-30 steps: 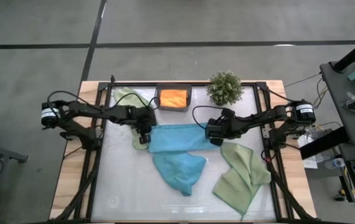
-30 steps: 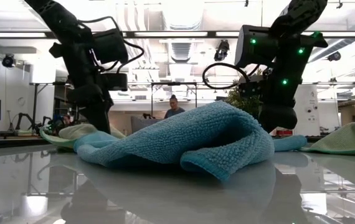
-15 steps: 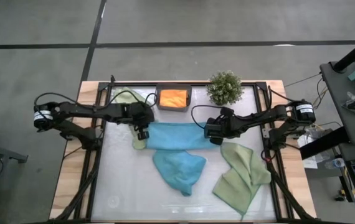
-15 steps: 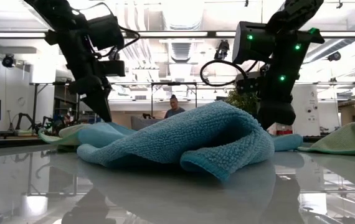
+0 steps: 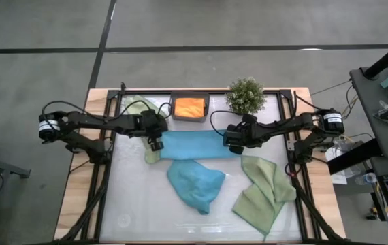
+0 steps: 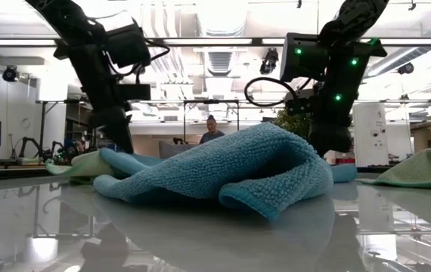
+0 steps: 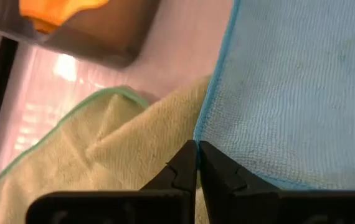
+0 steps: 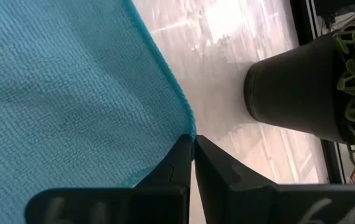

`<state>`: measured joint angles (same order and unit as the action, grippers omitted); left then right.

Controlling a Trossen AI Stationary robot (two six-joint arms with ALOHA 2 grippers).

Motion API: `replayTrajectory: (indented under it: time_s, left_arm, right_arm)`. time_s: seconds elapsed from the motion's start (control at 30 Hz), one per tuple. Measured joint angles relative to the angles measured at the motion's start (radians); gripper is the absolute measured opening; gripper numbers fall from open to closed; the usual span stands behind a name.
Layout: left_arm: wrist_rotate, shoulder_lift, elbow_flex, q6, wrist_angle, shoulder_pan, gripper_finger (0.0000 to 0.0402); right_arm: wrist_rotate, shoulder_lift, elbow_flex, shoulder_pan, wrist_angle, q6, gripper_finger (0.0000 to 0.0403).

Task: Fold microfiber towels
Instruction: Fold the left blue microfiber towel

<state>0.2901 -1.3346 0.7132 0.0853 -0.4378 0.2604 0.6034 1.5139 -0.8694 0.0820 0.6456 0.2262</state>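
You've drawn the teal towel (image 5: 197, 145) back toward twelve o'clock, halving it; left gripper (image 7: 197, 163) and right gripper (image 8: 192, 155) fingers stay pinched on its corners at bench (image 5: 139, 204) centre.

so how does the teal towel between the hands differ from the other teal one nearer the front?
The stretched teal towel lies flat as a strip, its ends pinched by the left hand and right hand. The loose teal towel sits crumpled and bunched, with nothing holding it. It lies closer to the table's front edge. Both are the same teal microfiber.
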Motion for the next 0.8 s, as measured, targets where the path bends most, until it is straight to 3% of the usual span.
replayTrajectory:
  time_s: [0.27, 0.4, 0.63, 0.8]
  left_arm:
    - [0.006, -0.020, -0.002, -0.025, 0.037, 0.000, 0.0000]
    - [0.011, -0.035, -0.003, -0.028, 0.049, 0.000, 0.0010]
    - [0.014, -0.023, 0.006, -0.028, 0.061, 0.000, 0.0088]
    - [-0.019, -0.005, 0.042, -0.077, 0.088, -0.029, 0.0130]
  right_arm:
    - [0.000, 0.000, 0.001, 0.000, -0.025, 0.009, 0.0010]
    - [-0.001, 0.000, 0.001, 0.000, -0.022, 0.008, 0.0033]
    - [-0.019, -0.004, -0.028, 0.000, 0.021, 0.008, 0.0091]
    - [-0.116, -0.024, -0.070, -0.006, 0.043, 0.025, 0.0100]
